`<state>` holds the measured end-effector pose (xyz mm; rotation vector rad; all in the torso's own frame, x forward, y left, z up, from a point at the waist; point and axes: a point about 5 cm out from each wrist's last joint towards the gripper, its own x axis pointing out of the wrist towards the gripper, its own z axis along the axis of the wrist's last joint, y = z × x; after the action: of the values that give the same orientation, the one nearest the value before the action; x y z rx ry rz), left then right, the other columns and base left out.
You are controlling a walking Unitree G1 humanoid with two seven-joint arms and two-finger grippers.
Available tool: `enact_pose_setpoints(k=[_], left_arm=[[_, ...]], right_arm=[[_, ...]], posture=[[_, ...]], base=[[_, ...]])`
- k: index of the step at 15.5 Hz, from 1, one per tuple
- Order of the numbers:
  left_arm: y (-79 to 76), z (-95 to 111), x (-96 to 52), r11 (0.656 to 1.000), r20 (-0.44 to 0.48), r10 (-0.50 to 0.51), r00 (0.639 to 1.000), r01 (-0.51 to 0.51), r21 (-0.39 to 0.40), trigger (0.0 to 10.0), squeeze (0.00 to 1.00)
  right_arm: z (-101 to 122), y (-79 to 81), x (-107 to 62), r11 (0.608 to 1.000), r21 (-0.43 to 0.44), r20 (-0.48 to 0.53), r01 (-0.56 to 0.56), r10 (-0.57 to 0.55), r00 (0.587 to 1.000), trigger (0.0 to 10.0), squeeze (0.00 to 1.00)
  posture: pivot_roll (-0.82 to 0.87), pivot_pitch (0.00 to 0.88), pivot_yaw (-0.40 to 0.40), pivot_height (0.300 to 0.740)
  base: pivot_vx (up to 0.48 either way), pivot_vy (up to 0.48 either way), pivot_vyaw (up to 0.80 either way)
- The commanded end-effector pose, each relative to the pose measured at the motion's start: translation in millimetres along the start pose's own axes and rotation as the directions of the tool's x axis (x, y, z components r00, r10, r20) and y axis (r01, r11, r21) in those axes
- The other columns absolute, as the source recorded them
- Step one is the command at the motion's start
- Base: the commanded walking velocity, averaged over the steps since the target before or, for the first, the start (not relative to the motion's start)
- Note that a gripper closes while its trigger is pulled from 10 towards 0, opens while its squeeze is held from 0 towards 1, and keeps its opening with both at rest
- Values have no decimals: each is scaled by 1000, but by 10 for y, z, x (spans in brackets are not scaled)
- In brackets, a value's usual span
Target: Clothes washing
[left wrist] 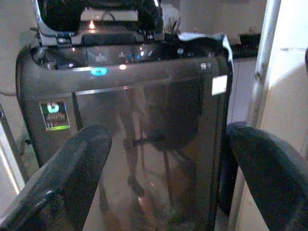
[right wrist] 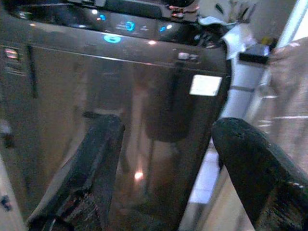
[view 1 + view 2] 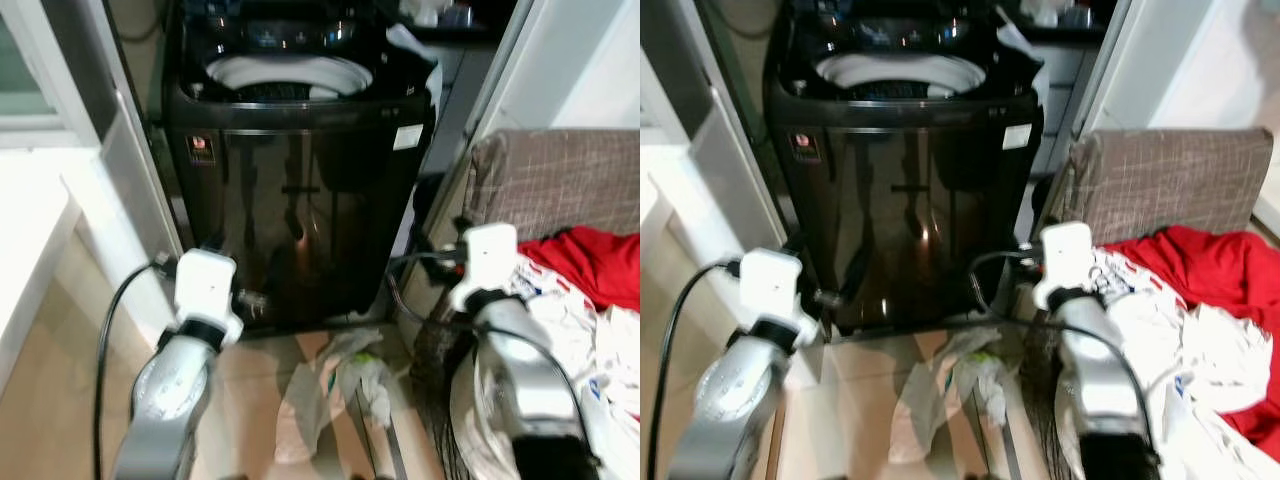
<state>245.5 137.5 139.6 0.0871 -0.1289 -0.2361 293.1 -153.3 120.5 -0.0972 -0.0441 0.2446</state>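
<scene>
A black top-loading washing machine (image 3: 300, 190) stands at the upper centre of the head views, its lid up and the pale ring of the drum (image 3: 288, 75) showing at the top of the frame. Both arms reach toward its glossy front panel without touching it. The left gripper (image 1: 163, 178) hangs in front of the lower part of the panel, its two black fingers (image 1: 72, 178) spread wide with nothing between them, and the machine's front fills the gap. The right gripper (image 2: 168, 168) is likewise parted and empty, facing the panel nearer its right-hand edge, where a white sticker (image 2: 206, 84) sits. From the head camera the fingers themselves are hidden behind the white wrist housings, so their spread is readable in the wrist views alone. At the right of the frame a heap of laundry lies beside the right arm: a red garment (image 3: 1210, 275) and white clothes (image 3: 1200, 350) piled against a brown checked cushion (image 3: 1170, 185). A crumpled pale plastic bag (image 3: 335, 385) lies on the floor at the lower centre, between the two arms. The wrist views add lit blue indicators on the control panel (image 2: 127, 24) and a square badge (image 1: 55, 114) at the panel's corner; its print is too blurred to read.
</scene>
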Motion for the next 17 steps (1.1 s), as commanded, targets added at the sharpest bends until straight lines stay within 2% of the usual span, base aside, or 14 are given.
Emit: enact_pose_setpoints(k=[1, 3, 5, 10, 12, 14, 17], left_arm=[[-24, 19, 64, 1000, -17, 5, 1000, -5, 9, 10000, 0], [-3, 64, 94, 1000, -20, -1, 1000, 1, 19, 10000, 0], [45, 70, 113, 1000, -25, -1, 1000, 1, 29, 10000, 0], [32, 59, 191, 999, -34, -28, 999, 29, 35, 10000, 0], [55, 62, 227, 998, -34, -32, 999, 34, 48, 10000, 0], [74, 49, 232, 998, -37, -34, 999, 36, 53, 10000, 0], [60, 44, 240, 998, -38, -48, 998, 49, 50, 10000, 0]], right_arm=[[72, 48, 66, 1000, -9, 3, -14, 14, 1000, 10000, 0], [114, 44, 144, 1000, -13, -4, -13, 13, 1000, 10000, 0], [197, -2, 175, 1000, -19, 39, 20, -19, 999, 10000, 0], [205, -64, 161, 997, -65, 52, 45, -42, 998, 10000, 0], [108, -141, 114, 994, -78, 21, 82, -81, 997, 10000, 0], [-8, -247, 103, 983, -113, -56, 147, -154, 986, 10000, 0], [-85, -309, 84, 979, -111, -102, 172, -183, 978, 10000, 0]], posture=[[32, 0, -48, 740], [31, 0, -45, 740], [32, 0, -41, 740], [17, 0, -31, 740], [8, 0, -22, 740], [2, 0, -19, 736], [2, 0, -19, 713]], base=[[0, 0, -719], [0, 0, -606], [0, 0, -566], [0, 0, -604], [0, 0, -616], [0, 0, -466], [0, 0, 0]])
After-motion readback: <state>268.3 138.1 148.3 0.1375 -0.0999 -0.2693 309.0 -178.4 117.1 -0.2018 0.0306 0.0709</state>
